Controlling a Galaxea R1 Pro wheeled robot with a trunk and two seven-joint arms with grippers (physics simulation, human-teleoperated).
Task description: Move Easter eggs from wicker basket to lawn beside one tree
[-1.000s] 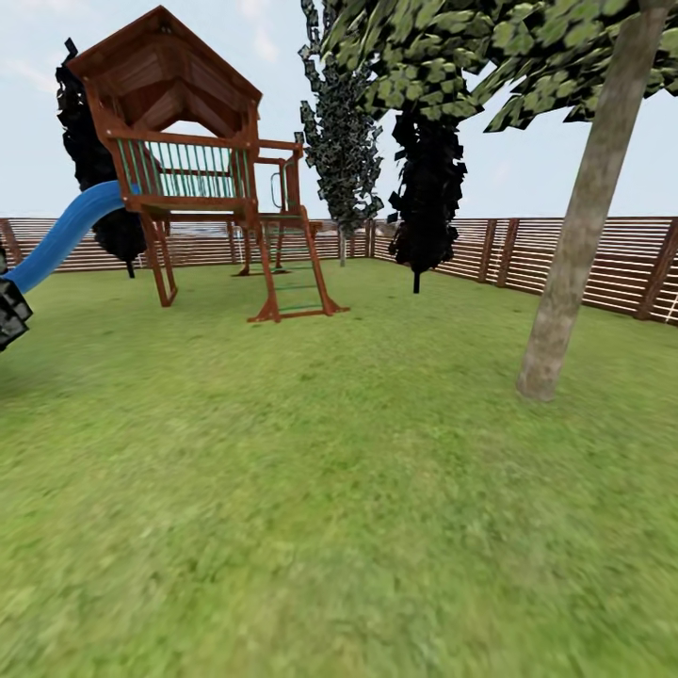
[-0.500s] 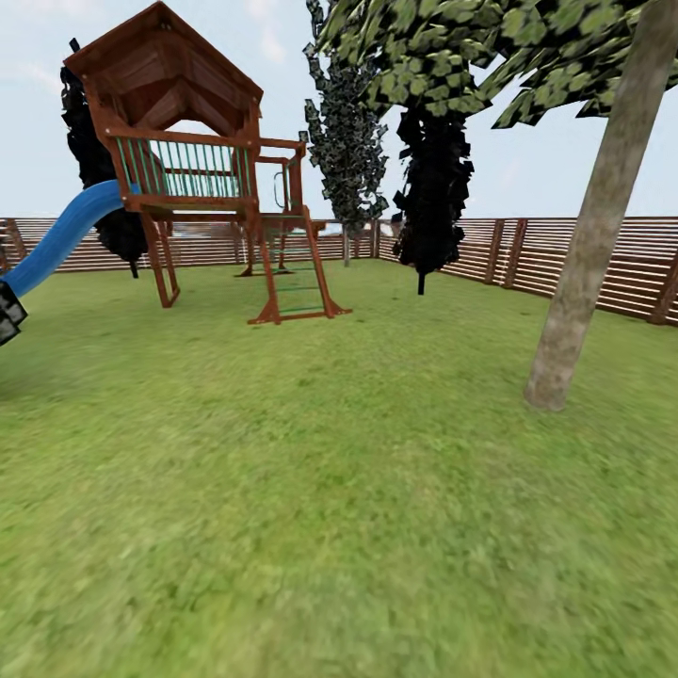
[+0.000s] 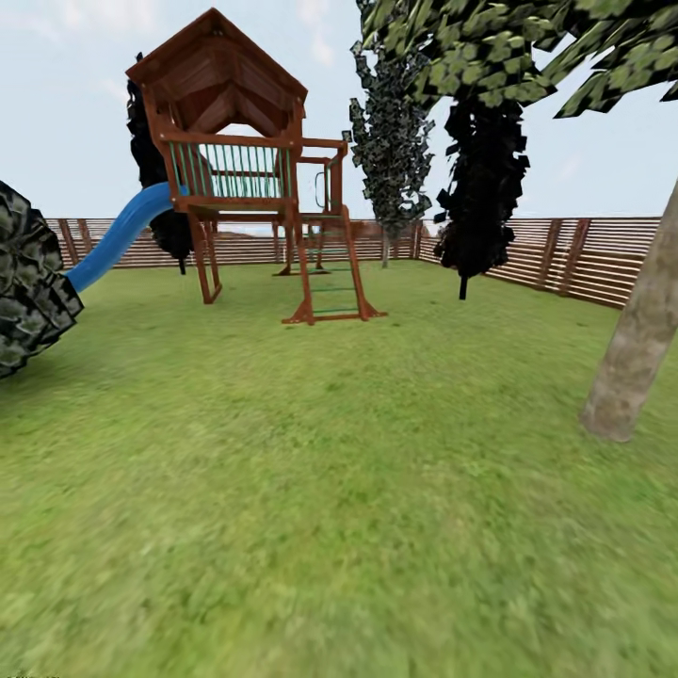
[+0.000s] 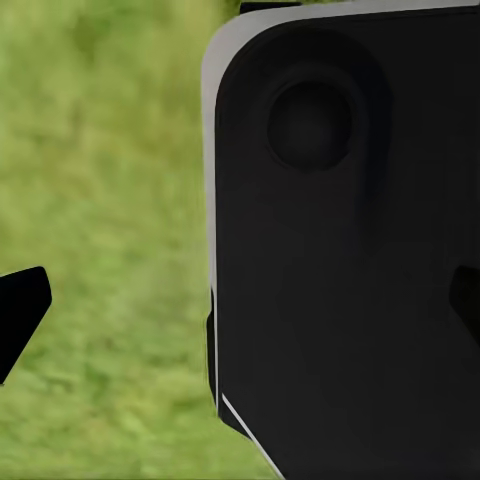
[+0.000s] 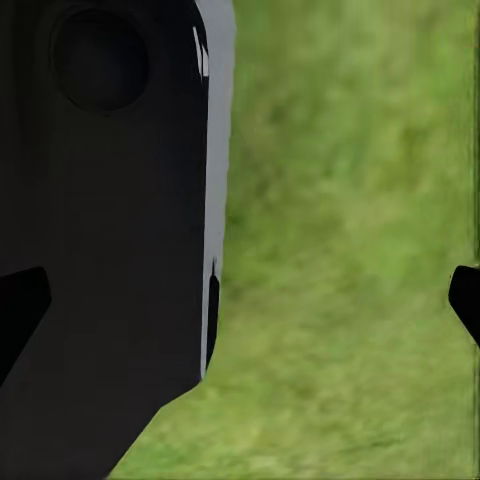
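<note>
The lawn spreads out ahead in the head view, inside the garden's slatted fence. A tree with a pale grey-beige trunk stands at the right edge, its mottled leaves overhead. The Easter eggs and the wicker basket are out of view. In the left wrist view my left gripper is open, its dark fingertips far apart, over grass and a dark panel of the robot. My right gripper is open too, nothing between its fingertips.
A wooden playhouse with a ladder and a blue slide stands at the back left. A near-black conifer and a grey-leaved tree grow by the fence. A dark bush is at the left edge.
The whole head view has shifted: playhouse, conifer and pale trunk sit further right, and the dark bush fills more of the left edge. The camera moved, not the things.
</note>
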